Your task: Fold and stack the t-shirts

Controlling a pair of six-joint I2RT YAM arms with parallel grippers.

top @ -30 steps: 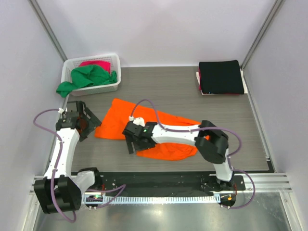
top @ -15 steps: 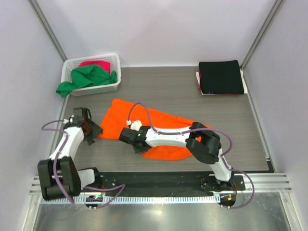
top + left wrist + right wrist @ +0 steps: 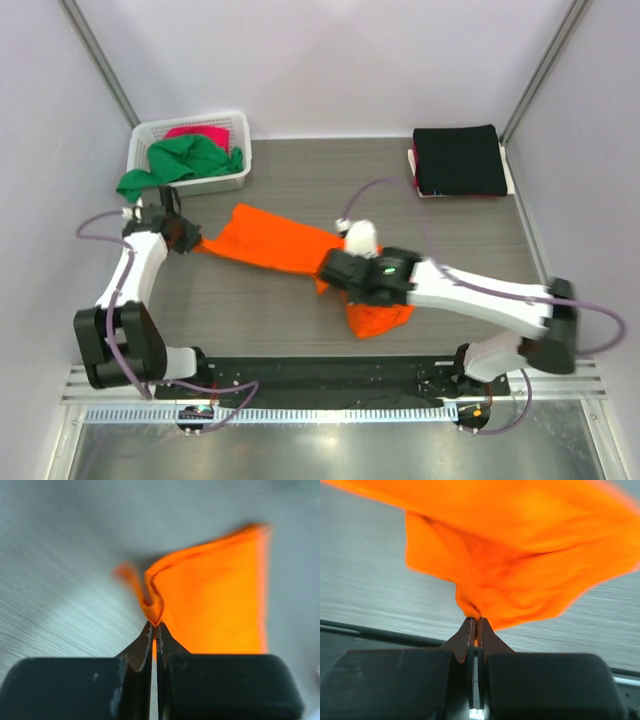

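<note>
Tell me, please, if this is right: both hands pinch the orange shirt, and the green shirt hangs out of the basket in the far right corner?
Not quite: the top view shows the basket in the far left corner. Otherwise yes: left hand and right hand pinch the orange shirt, and the green shirt hangs out.

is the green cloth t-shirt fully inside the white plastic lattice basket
No, the green cloth t-shirt spills over the front left rim of the white plastic lattice basket.

Grey wood-grain counter [image 3: 330, 180]. Far-left corner: white basket [image 3: 220, 184]. Far-right corner: folded black t-shirt [image 3: 460, 160]. Orange t-shirt [image 3: 270, 240] across the middle.
</note>
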